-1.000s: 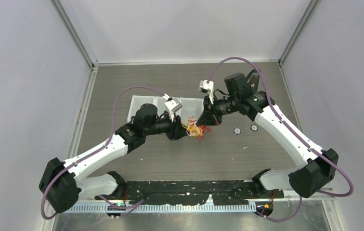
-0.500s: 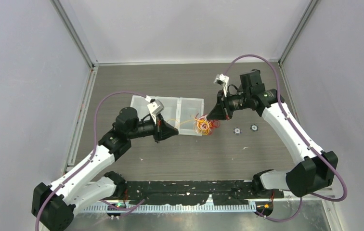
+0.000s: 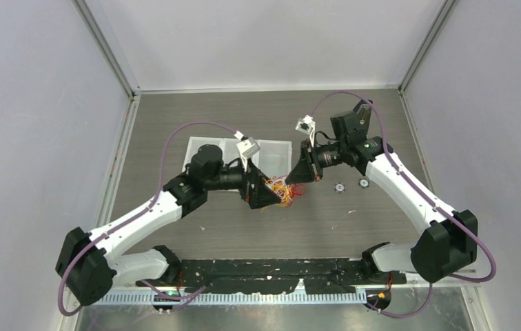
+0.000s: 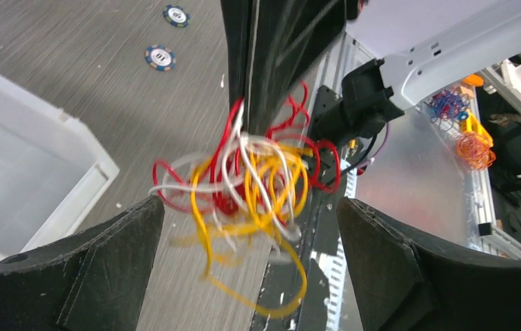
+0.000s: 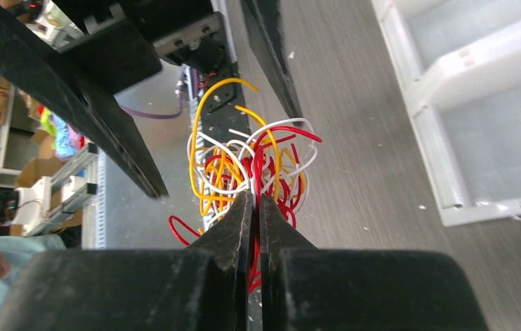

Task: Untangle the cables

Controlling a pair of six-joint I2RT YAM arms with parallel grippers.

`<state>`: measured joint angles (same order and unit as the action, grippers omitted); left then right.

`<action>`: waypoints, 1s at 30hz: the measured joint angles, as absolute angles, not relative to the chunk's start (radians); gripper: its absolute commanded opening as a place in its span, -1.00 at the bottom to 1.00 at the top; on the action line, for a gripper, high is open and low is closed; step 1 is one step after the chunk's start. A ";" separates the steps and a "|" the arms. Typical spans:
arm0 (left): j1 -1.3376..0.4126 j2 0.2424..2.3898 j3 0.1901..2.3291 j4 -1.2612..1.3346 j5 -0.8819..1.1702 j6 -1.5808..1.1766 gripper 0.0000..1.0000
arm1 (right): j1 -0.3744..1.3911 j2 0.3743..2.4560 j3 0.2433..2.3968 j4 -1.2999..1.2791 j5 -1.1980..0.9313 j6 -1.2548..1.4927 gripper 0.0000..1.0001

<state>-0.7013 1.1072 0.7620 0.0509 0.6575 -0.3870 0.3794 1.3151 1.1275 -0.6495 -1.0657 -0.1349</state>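
A clear plastic tray (image 3: 275,150) with divided compartments lies just left of the tabletop's middle, toward the far edge. The left arm's wrist crosses over its near rim. Two small round blue-and-white discs (image 3: 339,187) lie flat on the bare surface right of the middle, side by side and apart from everything else.

The cables (image 3: 284,194), a knot of red, white and yellow-orange loops, hang over about the middle of the tabletop, just off the tray's near right corner. From above, the two gripper heads meet over the bunch and hide much of it. It hangs clear of the table.

The left arm reaches in from the near left corner, its forearm slanting toward the middle. The left gripper (image 4: 247,207) is spread wide, and its black fingers (image 4: 85,276) stand on either side of the bunch without touching it. The right arm rises along the right edge and folds back toward the middle. The right gripper (image 5: 254,201) has its fingers pressed together, with several red and white strands pinched at the tips.
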 measured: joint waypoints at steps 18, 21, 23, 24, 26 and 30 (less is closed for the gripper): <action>-0.556 1.220 0.721 0.271 0.749 -0.833 -1.00 | 0.282 1.265 1.114 -0.524 -1.017 0.075 0.99; -0.549 1.232 0.702 0.360 0.749 -0.950 -1.00 | 0.307 1.193 1.052 -0.501 -0.994 0.100 0.99; -0.548 1.255 0.696 0.425 0.740 -1.037 -1.00 | 0.342 1.171 1.028 -0.484 -0.974 0.117 0.99; -0.548 1.268 0.695 0.444 0.729 -1.076 -1.00 | 0.358 1.173 1.026 -0.472 -0.961 0.127 0.99; -0.547 1.291 0.695 0.467 0.708 -1.138 -1.00 | 0.389 1.192 1.028 -0.453 -0.929 0.139 0.99; -0.547 1.331 0.695 0.482 0.673 -1.246 -1.00 | 0.437 1.253 1.061 -0.444 -0.847 0.133 0.65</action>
